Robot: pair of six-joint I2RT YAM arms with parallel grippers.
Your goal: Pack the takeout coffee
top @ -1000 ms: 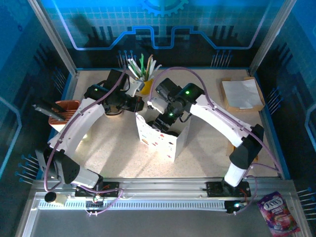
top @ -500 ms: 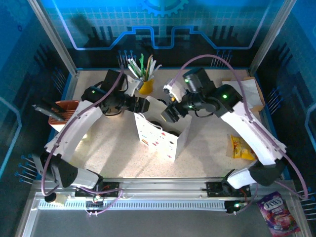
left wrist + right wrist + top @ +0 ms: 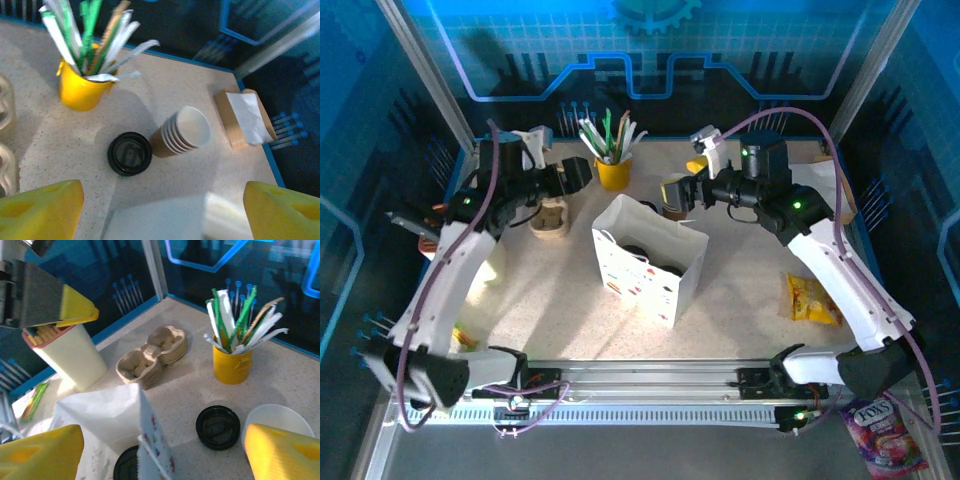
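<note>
Two lidded coffee cups sit inside the white bag (image 3: 635,280). A stack of empty cups stands on the bench (image 3: 555,300) just behind the bag. Left pincer (image 3: 162,205) and right pincer (image 3: 160,455) gape empty. The cups are likely light and crushable, so grip the wall gently, below the lid.

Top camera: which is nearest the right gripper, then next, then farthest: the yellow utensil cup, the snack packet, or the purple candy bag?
From the right gripper:
1. Yellow utensil cup, just left of it.
2. Snack packet, on the table's right side.
3. Purple candy bag, at the near right corner.
</note>
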